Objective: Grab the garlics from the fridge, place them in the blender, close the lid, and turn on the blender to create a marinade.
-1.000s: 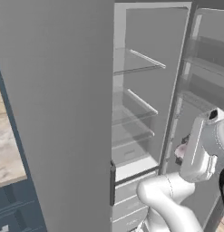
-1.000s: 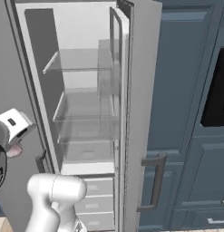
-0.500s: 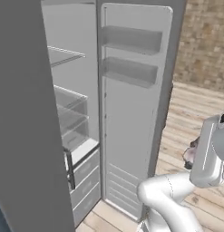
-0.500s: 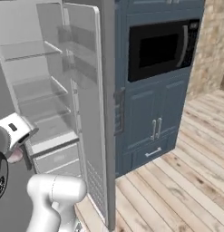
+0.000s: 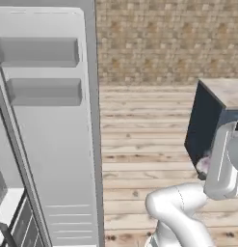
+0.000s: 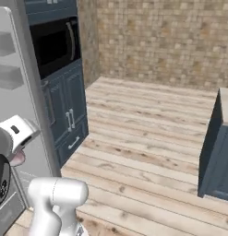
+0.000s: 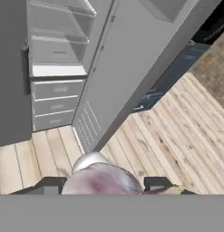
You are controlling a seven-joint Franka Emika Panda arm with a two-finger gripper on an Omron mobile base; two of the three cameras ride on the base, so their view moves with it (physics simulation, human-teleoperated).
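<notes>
Gripper (image 7: pixel 104 185) clamps a rounded, pale pinkish-purple garlic (image 7: pixel 103 180) between its dark fingertips

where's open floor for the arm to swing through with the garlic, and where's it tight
Free: the plank floor between the blue cabinets and the dark blue counter unit, back to the brick wall. Tight: beside the open fridge door, where the gripper holds a garlic close to the door.

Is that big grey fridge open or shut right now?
Open. The fridge shows bare shelves and drawers, with its door swung wide.
</notes>
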